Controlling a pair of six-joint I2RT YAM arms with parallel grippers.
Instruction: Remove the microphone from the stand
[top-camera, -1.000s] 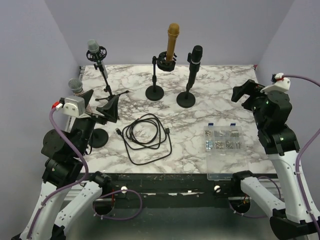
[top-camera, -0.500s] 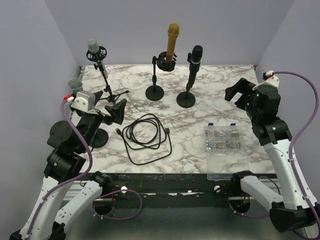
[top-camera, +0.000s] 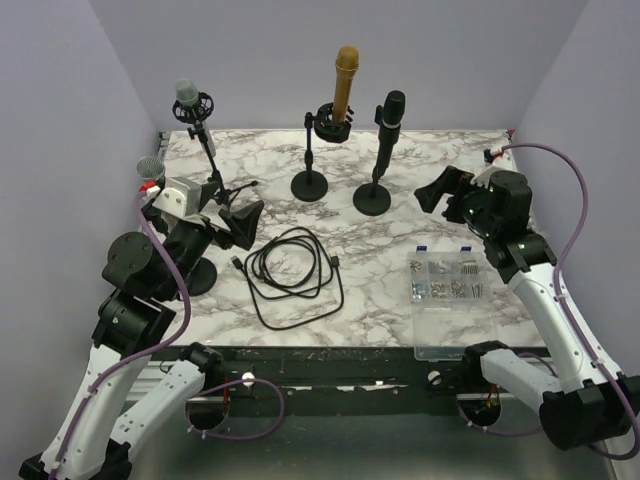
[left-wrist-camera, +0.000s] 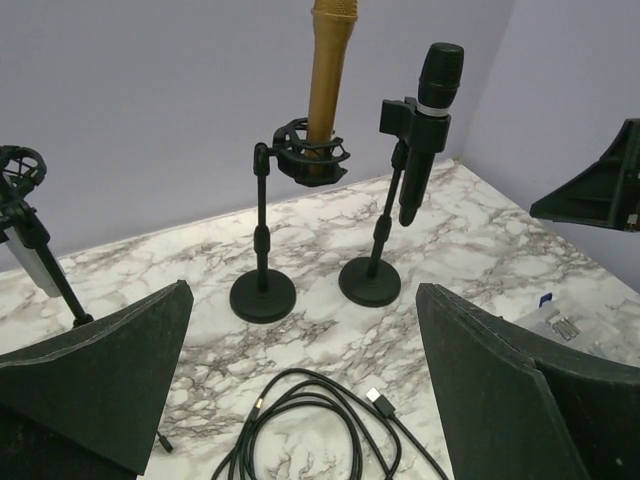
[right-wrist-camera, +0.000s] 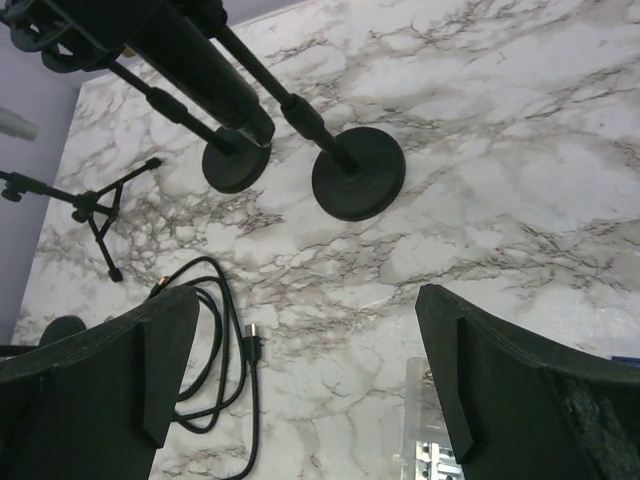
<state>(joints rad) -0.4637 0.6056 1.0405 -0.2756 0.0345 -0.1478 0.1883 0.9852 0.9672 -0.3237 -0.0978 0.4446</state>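
- A marble desk stood in a pale purple booth, with two robot arms fixed at its near edge.
- A gold mic stood upright in a black shock mount on a short round-based stand, at the back of the desk near the middle.
- Just to its right, a black mic sat clipped upright on a second stand. Neither mic was off its stand.
- The left tool hung over the left part of the desk. Its jaws were spread wide and held nothing. It faced the two mics and was well apart from them.
- The right tool hung over the right side of the desk. It was also wide open and empty. It was turned toward the black mic's stand but did not touch it.
- A grey mic sat tilted on a tripod in the back left corner.
- A second grey mic rose close beside the left arm.
- A coiled black cable lay on the desk in front of the stands, just right of the left tool.
- A clear parts box lay near the front right edge, below the right tool.
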